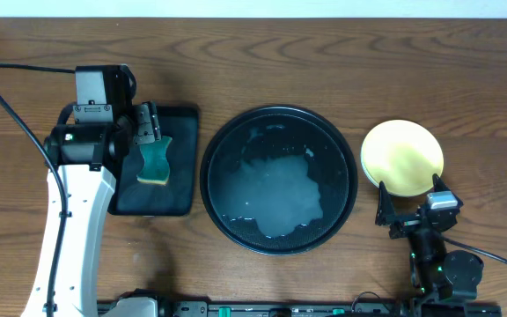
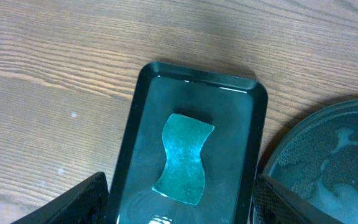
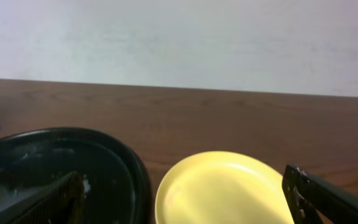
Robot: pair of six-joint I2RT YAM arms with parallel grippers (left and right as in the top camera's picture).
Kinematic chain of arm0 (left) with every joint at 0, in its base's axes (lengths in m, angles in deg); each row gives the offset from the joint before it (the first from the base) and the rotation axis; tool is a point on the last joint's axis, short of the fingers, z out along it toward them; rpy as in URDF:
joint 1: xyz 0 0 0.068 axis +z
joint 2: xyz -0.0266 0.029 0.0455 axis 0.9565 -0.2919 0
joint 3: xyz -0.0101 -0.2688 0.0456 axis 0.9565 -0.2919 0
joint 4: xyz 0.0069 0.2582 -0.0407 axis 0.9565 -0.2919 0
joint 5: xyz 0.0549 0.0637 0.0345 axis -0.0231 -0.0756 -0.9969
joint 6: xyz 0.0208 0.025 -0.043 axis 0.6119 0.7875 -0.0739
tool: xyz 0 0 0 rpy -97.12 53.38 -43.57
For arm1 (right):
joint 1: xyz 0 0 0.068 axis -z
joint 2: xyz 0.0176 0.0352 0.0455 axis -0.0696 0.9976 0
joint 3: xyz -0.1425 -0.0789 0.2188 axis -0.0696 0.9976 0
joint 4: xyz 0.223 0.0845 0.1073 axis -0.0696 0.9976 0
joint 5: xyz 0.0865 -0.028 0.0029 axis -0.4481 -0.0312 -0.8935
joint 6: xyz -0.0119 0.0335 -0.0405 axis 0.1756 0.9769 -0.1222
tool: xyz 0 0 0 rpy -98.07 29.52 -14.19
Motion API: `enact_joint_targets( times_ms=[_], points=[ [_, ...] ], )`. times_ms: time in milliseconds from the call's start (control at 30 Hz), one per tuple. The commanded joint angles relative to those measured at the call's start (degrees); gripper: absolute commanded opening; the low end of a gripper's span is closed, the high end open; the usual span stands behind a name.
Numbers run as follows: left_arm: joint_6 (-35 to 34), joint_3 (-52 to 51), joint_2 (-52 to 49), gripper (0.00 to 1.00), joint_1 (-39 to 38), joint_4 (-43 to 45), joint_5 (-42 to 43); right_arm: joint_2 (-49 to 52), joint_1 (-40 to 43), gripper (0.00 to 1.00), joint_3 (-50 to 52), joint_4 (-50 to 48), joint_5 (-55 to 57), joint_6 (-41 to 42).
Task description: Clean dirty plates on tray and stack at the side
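A pale yellow plate (image 1: 402, 157) lies on the table to the right of the round black tray (image 1: 352, 167); it also shows in the right wrist view (image 3: 229, 190). No mint plate shows; I cannot tell whether any lies under the yellow one. The tray holds foamy water and no plate; its rim shows in the right wrist view (image 3: 135, 174). My right gripper (image 1: 409, 204) is open and empty just in front of the yellow plate (image 3: 185, 208). My left gripper (image 1: 150, 128) is open and empty above the green sponge (image 2: 184, 158).
The green sponge (image 1: 155, 160) lies on a smaller rectangular black tray (image 1: 183, 123), wet inside, left of the round tray. That tray's rim shows in the left wrist view (image 2: 135, 112), and the round tray's edge (image 2: 278, 155) is at the right.
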Motion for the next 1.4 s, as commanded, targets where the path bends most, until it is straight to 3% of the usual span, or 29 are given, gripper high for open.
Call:
enact_joint_targets(
  times_ms=[0,867,1033,1167,1367],
  points=[
    [-0.5,0.6,0.1,0.75,0.2,-0.2,-0.1,-0.7,-0.6,0.99,0.7,-0.2,1.0,1.0],
    [-0.5,0.6,0.1,0.75,0.2,-0.1,-0.1,-0.6,-0.6,0.99,0.6,-0.2,1.0,1.0],
    [-0.5,-1.0,4.5,0.75,0.1,1.2,-0.7,-0.6,-0.6,0.99,0.6,-0.2,1.0,1.0],
    [-0.5,-8.5,12.3,0.75,0.1,9.0,-0.7,-0.6,-0.6,0.99,0.6,-0.2,1.0,1.0],
    [-0.5,-30.8,31.3,0.75,0.9,31.3,-0.7,-0.6,-0.6,0.99,0.6,-0.2,1.0,1.0]
  ],
)
